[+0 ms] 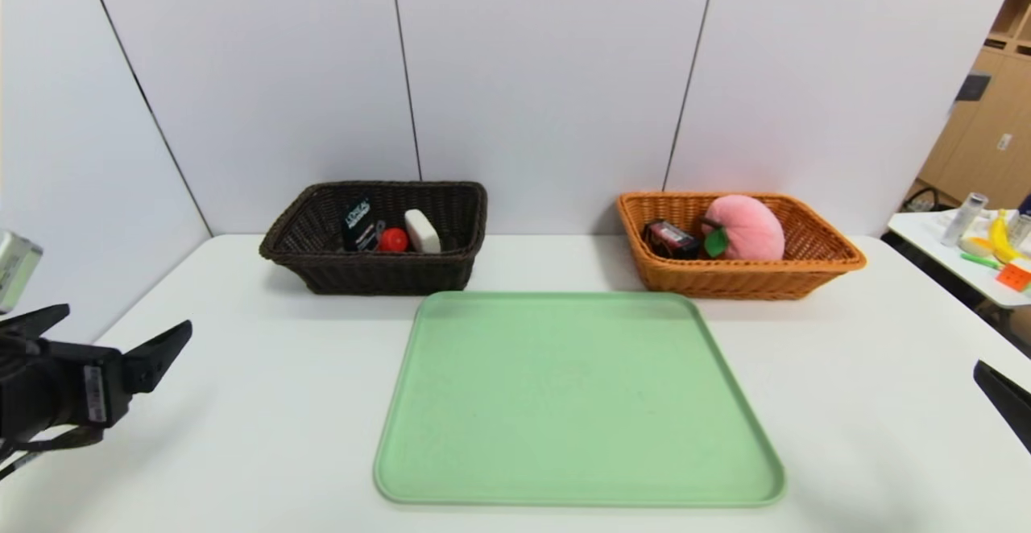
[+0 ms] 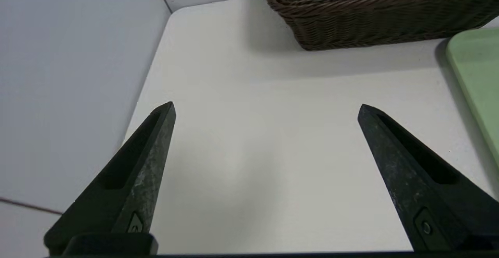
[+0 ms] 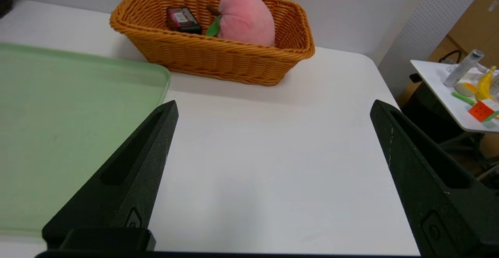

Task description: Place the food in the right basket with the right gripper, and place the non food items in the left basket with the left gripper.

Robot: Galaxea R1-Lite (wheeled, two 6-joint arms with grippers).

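Note:
The dark brown left basket [image 1: 370, 275] holds a black packet [image 1: 355, 221], a red ball [image 1: 393, 240] and a white block [image 1: 422, 230]. The orange right basket [image 1: 745, 279] holds a pink plush peach [image 1: 749, 227] and a dark red packet [image 1: 670, 238]. The green tray [image 1: 576, 392] between them is bare. My left gripper [image 1: 125, 330] is open and empty over the table's left front [image 2: 266, 108]. My right gripper [image 3: 274, 106] is open and empty over the table's right front; only one finger [image 1: 1003, 396] shows in the head view.
White wall panels close the back and left of the white table [image 1: 266, 404]. A side table [image 1: 962, 263] at the right carries a banana [image 1: 1001, 237], a bottle [image 1: 964, 219] and a colour cube [image 1: 1014, 276].

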